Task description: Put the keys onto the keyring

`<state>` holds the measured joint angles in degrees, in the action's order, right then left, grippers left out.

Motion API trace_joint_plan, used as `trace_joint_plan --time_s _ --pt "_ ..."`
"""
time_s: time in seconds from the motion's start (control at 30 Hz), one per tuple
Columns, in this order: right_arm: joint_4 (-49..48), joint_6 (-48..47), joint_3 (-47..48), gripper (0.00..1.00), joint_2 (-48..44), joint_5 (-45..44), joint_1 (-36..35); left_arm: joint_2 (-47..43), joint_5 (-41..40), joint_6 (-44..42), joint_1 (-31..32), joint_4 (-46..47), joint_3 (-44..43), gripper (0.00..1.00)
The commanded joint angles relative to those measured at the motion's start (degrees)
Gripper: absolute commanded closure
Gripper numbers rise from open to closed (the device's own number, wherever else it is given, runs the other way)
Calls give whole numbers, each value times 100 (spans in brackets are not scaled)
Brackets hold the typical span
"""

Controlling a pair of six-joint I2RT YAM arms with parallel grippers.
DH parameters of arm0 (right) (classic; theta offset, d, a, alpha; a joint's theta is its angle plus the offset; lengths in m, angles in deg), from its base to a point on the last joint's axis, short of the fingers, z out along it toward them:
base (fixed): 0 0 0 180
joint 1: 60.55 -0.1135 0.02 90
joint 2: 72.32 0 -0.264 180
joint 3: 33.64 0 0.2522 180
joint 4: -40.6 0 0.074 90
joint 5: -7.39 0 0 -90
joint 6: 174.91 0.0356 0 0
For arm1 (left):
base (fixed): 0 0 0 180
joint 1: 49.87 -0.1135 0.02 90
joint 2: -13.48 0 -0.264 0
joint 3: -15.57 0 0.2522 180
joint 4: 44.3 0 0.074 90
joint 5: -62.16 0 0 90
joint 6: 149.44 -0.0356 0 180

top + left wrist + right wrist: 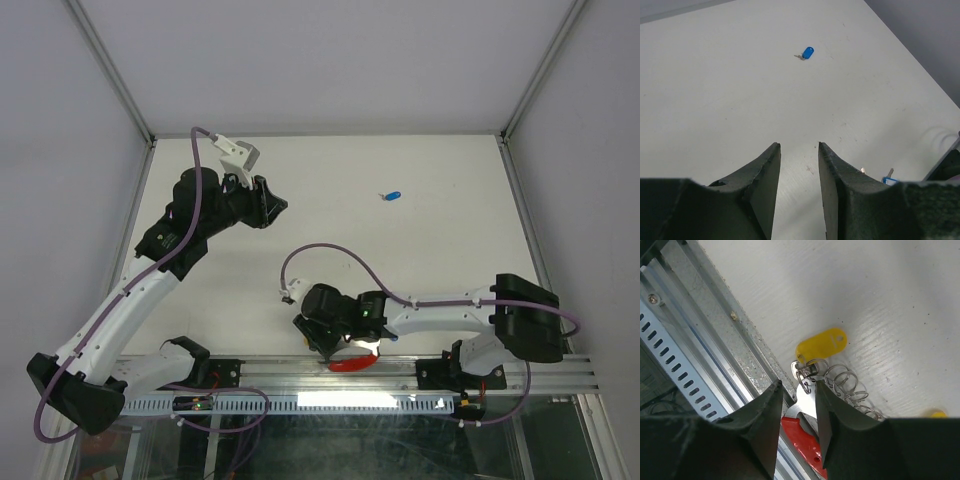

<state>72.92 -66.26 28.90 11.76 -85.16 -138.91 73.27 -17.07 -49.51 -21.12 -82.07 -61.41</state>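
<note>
Glossy oval yellow key [822, 343] lies beside coiled silvery wire keyring [840, 379].

The bench [880, 290] is finished matt white, faintly scuffed. The yellow key head [821, 344] and red handle are moulded in smooth, glossy plastic. The keyring [841, 381] is formed of bright silvery wire.

I see a white table [430, 170] under even, soft light. Pale grey walls [300, 60] close it in on the far, left and right sides, joined by aluminium posts [110, 70]. A slotted aluminium rail [280, 375] runs along the near edge.
</note>
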Motion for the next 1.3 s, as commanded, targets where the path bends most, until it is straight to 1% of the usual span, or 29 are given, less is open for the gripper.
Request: trace_joint_plan --time_s 0.0,0.4,0.6,0.97,1.0,1.1,1.13,1.27 --pt "-64 332 371 65 202 -257 -21 -126 4 85 -62 180 -93 65" --pt "225 573 414 70 564 -534 -4 -109 31 45 -61 169 -102 65" --pt "100 600 383 80 667 -281 10 -108 31 29 -65 169 -78 66" --pt "-414 765 115 81 602 334 217 -126 0 4 -72 142 -58 66" --pt "-420 770 107 84 602 373 235 -125 4 5 -72 147 -52 66" --pt "-407 796 94 98 568 369 276 -134 -3 -6 -72 142 -35 66" --pt "-413 797 85 100 517 354 290 -134 -2 -1 -72 142 -37 66" --pt "-450 781 -66 100 143 196 396 -134 5 0 -72 141 -39 66"
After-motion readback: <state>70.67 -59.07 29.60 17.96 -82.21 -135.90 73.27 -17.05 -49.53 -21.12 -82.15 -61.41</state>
